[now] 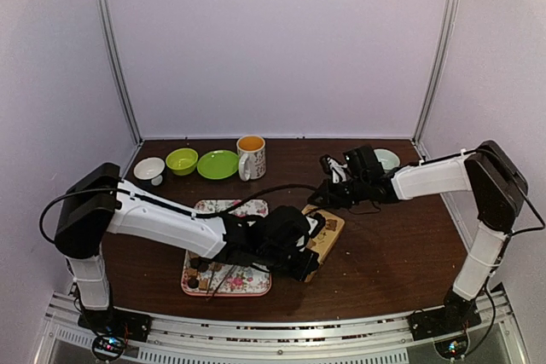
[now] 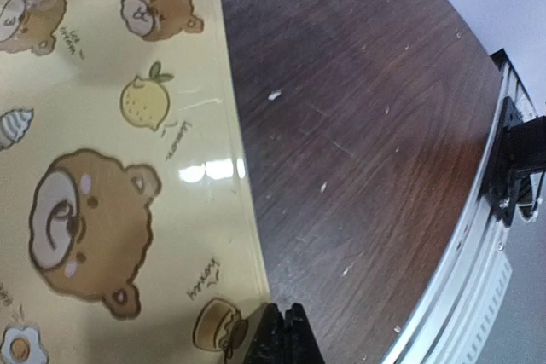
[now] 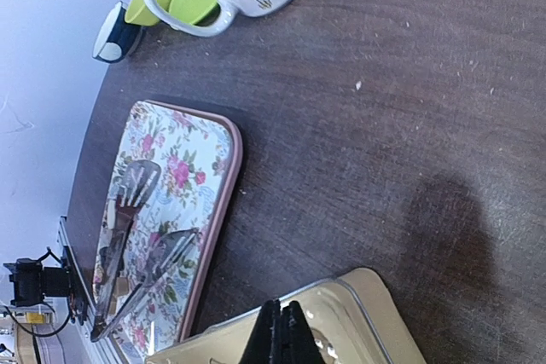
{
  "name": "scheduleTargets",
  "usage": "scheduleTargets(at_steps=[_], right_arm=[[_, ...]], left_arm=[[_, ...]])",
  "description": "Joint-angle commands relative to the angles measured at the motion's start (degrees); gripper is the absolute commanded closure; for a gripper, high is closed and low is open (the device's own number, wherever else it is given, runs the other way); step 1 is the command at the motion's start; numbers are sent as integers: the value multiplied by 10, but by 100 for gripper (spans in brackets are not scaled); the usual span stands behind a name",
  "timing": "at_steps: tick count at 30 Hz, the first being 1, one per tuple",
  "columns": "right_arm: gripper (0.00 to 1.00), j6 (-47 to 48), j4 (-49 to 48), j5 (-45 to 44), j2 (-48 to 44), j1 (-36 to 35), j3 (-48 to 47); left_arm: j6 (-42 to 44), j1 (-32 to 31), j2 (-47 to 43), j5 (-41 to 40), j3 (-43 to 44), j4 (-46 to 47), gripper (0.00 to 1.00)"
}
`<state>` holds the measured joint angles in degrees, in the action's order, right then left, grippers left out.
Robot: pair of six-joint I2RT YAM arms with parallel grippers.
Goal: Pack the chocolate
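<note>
My left gripper (image 2: 284, 332) has its two tips pressed together with nothing between them that I can see. It sits at the near corner of the yellow bear-print tin (image 2: 128, 134), just above where the tin's edge meets the table (image 2: 367, 168). My right gripper (image 3: 281, 332) is also closed and empty, and it hovers over the far corner of the same tin.

I judge that I am at the opening step. The lid looks to be on and nothing is packed yet. The next move calls for one gripper to steady the tin while the other spreads its tips and catches the lid's rim. That rim is glossy and shallow, so I expect it to slip.

The chocolate (image 1: 197, 280) lies on the flowered tray (image 1: 223, 207), at its near left corner and well apart from the tin. It shows as a few small dark and pale bits, too small to count. The tongs (image 3: 128, 245) lie on the tray beside them.
</note>
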<state>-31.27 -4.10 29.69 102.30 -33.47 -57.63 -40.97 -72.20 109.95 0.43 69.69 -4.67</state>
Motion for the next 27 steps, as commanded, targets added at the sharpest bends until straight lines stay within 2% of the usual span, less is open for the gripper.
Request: scheduleTargets(at_steps=[1,7,13,17,19,22,25,27], right_arm=[[100,9,-1,-3,-48,-1,3],[100,6,-5,5,-35,0,17],[100,32,31,-61,-152,0,37],[100,63,57,-132,-249,2,66],[100,76,54,-162,-303,3,93],[100,95,52,-190,-370,5,128],[99,113,61,-219,-429,6,151],[92,124,67,-243,-465,6,164]], left_arm=[[-15,2,26,7,-8,18,100],[-14,-2,-27,-28,-14,-12,100],[12,-1,-120,-105,-15,-73,100],[27,-1,-189,-197,-9,-147,98],[38,-1,-237,-245,-19,-169,92],[53,0,-303,-305,-42,-190,74],[68,10,-365,-347,-74,-199,49],[76,25,-403,-354,-98,-200,29]])
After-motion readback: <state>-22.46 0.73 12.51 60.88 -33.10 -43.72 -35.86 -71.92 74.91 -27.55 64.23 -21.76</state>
